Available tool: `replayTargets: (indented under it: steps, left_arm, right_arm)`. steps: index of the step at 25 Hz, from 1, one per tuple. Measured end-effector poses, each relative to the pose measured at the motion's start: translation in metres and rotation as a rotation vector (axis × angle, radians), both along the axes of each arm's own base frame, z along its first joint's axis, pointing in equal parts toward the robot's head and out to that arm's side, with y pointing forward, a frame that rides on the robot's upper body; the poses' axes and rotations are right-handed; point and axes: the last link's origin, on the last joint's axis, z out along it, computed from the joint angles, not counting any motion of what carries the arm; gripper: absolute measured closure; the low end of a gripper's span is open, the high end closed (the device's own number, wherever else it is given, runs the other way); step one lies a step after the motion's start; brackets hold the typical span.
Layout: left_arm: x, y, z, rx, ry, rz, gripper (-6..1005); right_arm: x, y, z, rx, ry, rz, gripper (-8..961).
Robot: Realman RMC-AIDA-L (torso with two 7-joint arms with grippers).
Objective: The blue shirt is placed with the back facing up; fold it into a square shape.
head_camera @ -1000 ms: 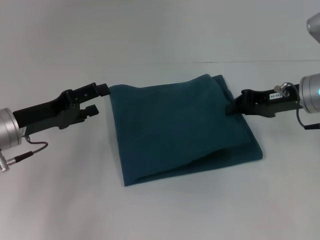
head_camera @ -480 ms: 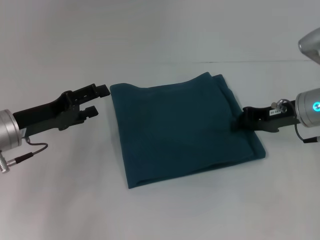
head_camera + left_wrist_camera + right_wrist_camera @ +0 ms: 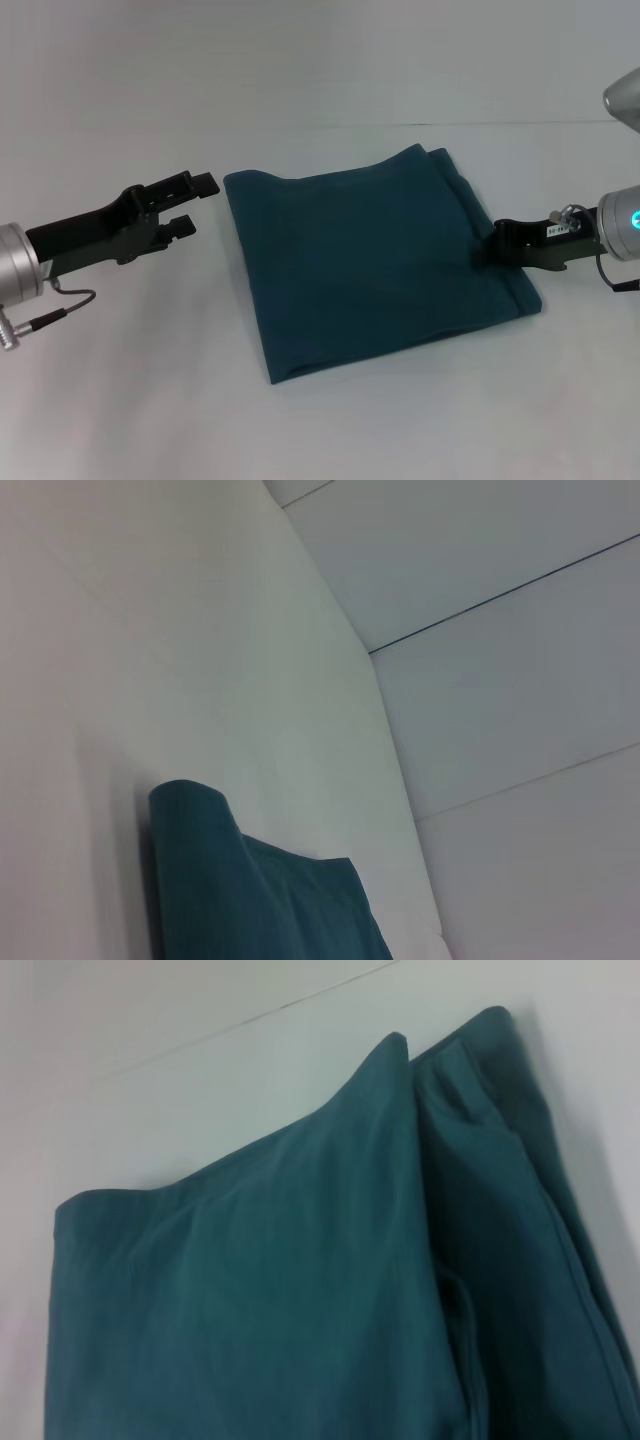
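The blue shirt (image 3: 370, 260) lies folded into a rough square in the middle of the white table (image 3: 130, 390), plain side up. My right gripper (image 3: 487, 248) sits low at the shirt's right edge, shut on the fabric there. My left gripper (image 3: 194, 203) hovers open just left of the shirt's far left corner, apart from the cloth. The left wrist view catches a rounded corner of the blue shirt (image 3: 250, 900). Stacked folded layers of the blue shirt (image 3: 280, 1290) fill the right wrist view.
The table's back edge (image 3: 330, 124) runs behind the shirt, with a pale wall beyond. A thin cable (image 3: 50, 303) hangs under my left arm. Bare white tabletop surrounds the shirt on all sides.
My right gripper has moved right and toward the near side, pulling the shirt with it. The raised right edge has settled flat. A small gap has opened at the left gripper.
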Motion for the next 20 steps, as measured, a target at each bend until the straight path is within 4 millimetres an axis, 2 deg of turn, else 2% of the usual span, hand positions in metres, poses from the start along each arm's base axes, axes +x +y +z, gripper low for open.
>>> replayTargets:
  steps: [7, 13, 20]
  left_arm:
    - [-0.002, -0.002, 0.000, 0.000, -0.001, 0.006, 94]
    - [-0.004, -0.004, 0.000, 0.000, -0.002, 0.008, 94]
    - [-0.003, -0.005, 0.000, -0.012, -0.007, -0.001, 94]
  right_arm:
    - [0.009, 0.002, 0.000, 0.009, -0.063, -0.038, 927]
    - [0.015, 0.008, 0.011, 0.046, -0.110, -0.069, 756]
    - [0.022, 0.012, 0.042, 0.084, -0.084, -0.084, 666]
